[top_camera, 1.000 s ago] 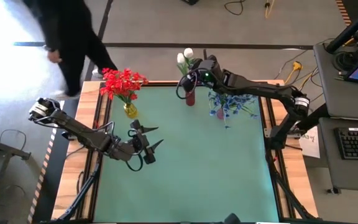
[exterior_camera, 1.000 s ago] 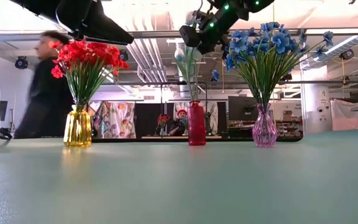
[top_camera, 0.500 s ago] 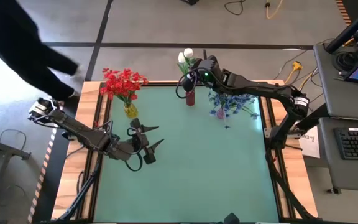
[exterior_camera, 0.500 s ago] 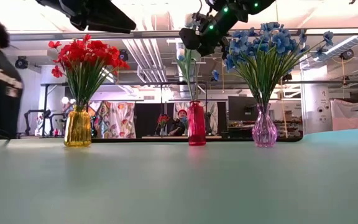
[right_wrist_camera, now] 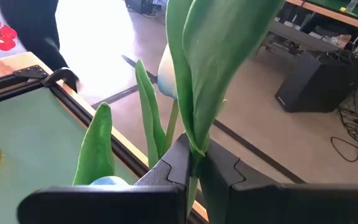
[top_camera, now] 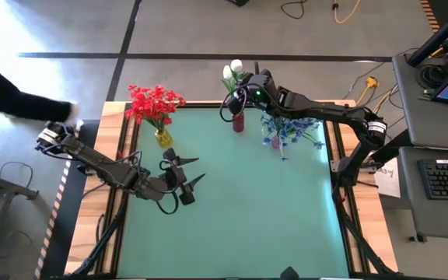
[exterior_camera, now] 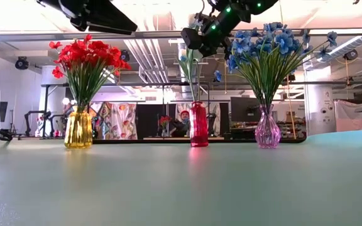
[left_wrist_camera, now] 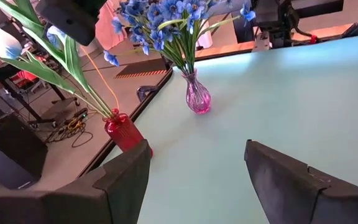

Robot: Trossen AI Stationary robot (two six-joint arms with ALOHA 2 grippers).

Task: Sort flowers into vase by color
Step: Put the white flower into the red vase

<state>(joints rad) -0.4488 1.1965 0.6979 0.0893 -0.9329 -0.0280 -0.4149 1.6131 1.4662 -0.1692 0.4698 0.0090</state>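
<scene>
The right gripper point(right_wrist_camera: 194, 163), clenched on a green-stemmed white tulip point(right_wrist_camera: 194, 93) above the red glass vase point(top_camera: 239, 122) at twelve o'clock, should just open and let go, as the stem already stands in the vase, while the left gripper point(top_camera: 183, 180) waits with jaws apart at nine.

Three vases line the table's point(top_camera: 232, 225) far edge: yellow vase point(top_camera: 162, 138), red vase point(top_camera: 239, 123), pink vase point(top_camera: 274, 141). The near half lies open.

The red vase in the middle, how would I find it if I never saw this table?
Look along the far edge of the green table, where three small glass vases stand in a row. The slim red glass vase is the middle one, holding white tulip-like flowers, between the yellow vase and the pink vase.
</scene>
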